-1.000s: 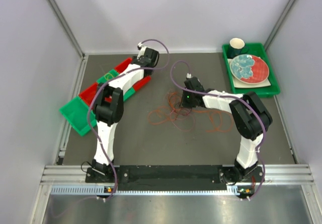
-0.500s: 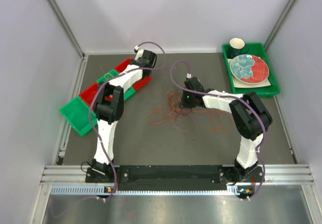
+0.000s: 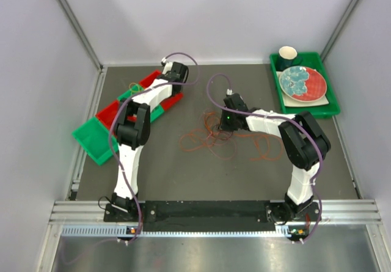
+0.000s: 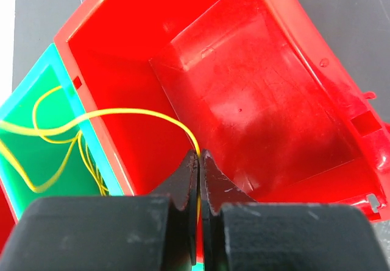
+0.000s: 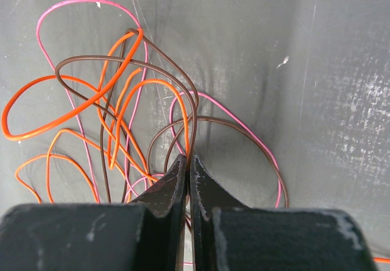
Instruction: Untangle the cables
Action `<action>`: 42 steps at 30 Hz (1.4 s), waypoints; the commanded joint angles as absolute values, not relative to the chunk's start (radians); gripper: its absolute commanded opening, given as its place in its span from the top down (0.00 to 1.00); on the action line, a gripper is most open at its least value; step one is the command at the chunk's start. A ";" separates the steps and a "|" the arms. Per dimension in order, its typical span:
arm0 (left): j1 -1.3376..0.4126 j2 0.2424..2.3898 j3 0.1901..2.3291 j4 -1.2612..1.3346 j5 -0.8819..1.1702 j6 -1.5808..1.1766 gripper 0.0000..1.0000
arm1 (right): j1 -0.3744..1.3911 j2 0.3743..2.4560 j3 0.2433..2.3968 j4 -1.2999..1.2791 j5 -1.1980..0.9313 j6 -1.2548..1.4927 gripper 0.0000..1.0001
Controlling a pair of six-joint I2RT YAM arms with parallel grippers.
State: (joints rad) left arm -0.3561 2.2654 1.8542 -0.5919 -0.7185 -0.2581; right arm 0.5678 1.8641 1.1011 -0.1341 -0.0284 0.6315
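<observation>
Thin cables (image 5: 116, 109) — orange, brown, pink loops tangled, right pincer (image 5: 187, 161) clenched on brown cable (image 5: 195, 103), left pincer (image 4: 200, 158) gripping yellow cable (image 4: 134, 111)

A glossy red plastic bin (image 4: 244, 88) throws back the light off smooth moulded walls, beside a green plastic compartment (image 4: 102, 155) with the same sheen. The thin yellow cable (image 4: 122, 111) wears a smooth, shiny sheath, as do the orange cable (image 5: 61, 122), brown cable (image 5: 122, 57) and pink cable (image 5: 79, 0). The fingers (image 4: 183, 183) look like matt black plastic. The dark bench (image 5: 329, 70) is matt, flecked with pale scuffs. A metal rail (image 3: 73, 214) shows a dull brushed finish.
</observation>
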 commanded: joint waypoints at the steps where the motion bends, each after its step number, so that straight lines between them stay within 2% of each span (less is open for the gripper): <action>1: -0.350 2.128 1.844 -0.575 -0.718 -0.265 1.00 | 0.581 1.879 1.123 -0.140 -0.021 0.623 1.00; 7: -0.279 1.994 1.776 -0.603 -0.580 -0.299 1.00 | 0.580 1.884 1.123 -0.130 -0.034 0.629 1.00; 13: -0.193 1.911 1.600 -0.551 -0.482 -0.357 1.00 | 0.583 1.881 1.120 -0.127 -0.041 0.632 1.00; 21: -0.160 2.014 1.555 -0.506 -0.399 -0.396 1.00 | 0.587 1.875 1.121 -0.132 -0.037 0.632 1.00; 30: -0.137 2.098 1.549 -0.426 -0.417 -0.399 1.00 | 0.586 1.870 1.124 -0.138 -0.032 0.629 1.00; 33: -0.137 2.085 1.565 -0.449 -0.394 -0.388 0.85 | 0.587 1.873 1.127 -0.140 -0.032 0.629 1.00; 34: -0.137 2.079 1.569 -0.459 -0.388 -0.387 0.76 | 0.588 1.876 1.131 -0.138 -0.034 0.629 1.00; 35: -0.138 2.057 1.566 -0.462 -0.384 -0.385 0.72 | 0.589 1.878 1.134 -0.143 -0.037 0.629 1.00; 38: -0.140 2.010 1.552 -0.462 -0.376 -0.374 0.64 | 0.594 1.884 1.140 -0.143 -0.040 0.630 1.00; 42: -0.141 1.970 1.557 -0.479 -0.374 -0.364 0.63 | 0.603 1.890 1.155 -0.146 -0.038 0.629 1.00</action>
